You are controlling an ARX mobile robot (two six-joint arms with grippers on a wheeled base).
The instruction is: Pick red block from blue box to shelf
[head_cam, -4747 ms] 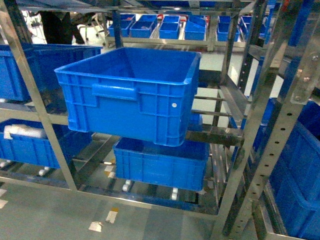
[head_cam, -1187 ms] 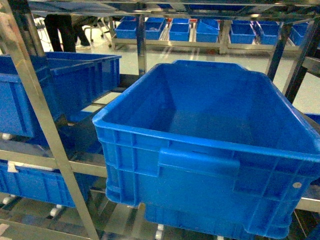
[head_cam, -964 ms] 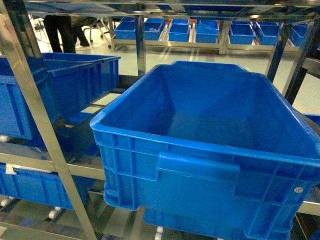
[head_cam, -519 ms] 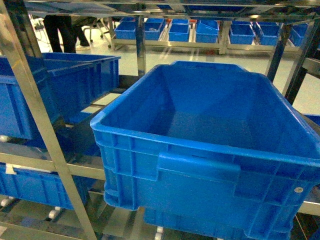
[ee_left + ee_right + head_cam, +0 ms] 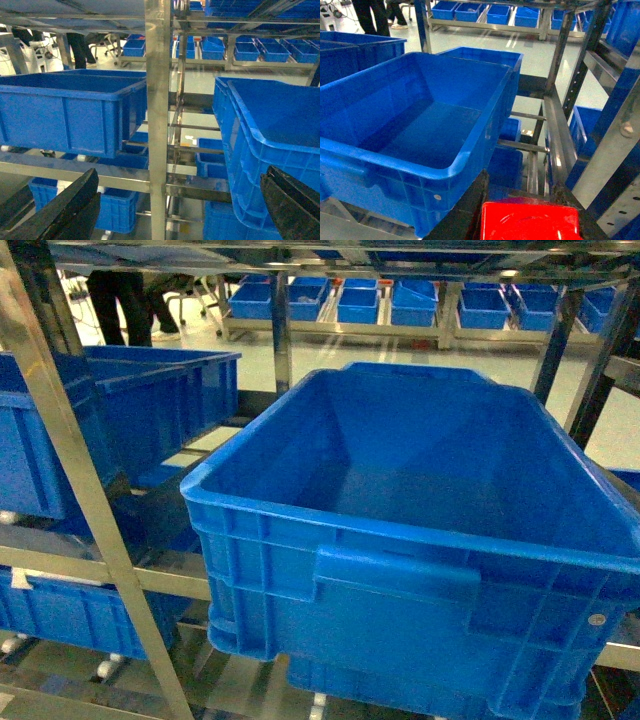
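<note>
The red block [image 5: 530,222] fills the bottom of the right wrist view, glossy, with a round stud on its top. My right gripper [image 5: 521,196] is shut on it, one black finger on each side. It hangs in front of the steel shelf [image 5: 555,125], beside the near right corner of a dark blue ribbed crate [image 5: 395,165]. My left gripper [image 5: 180,175] is open with nothing between its fingers, facing a shelf upright [image 5: 157,100]. Neither gripper shows in the head view. The blue box is in view.
A large dark blue ribbed crate [image 5: 400,590] sits on the middle tier of the shelf [image 5: 60,440], with nothing inside it. Another crate [image 5: 130,410] stands to its left, and more crates sit on the tier below. Roller rails [image 5: 535,170] run to the crate's right.
Over the last seconds the head view has closed in on the big crate, which now fills the frame. In the last half second nothing has visibly moved.
</note>
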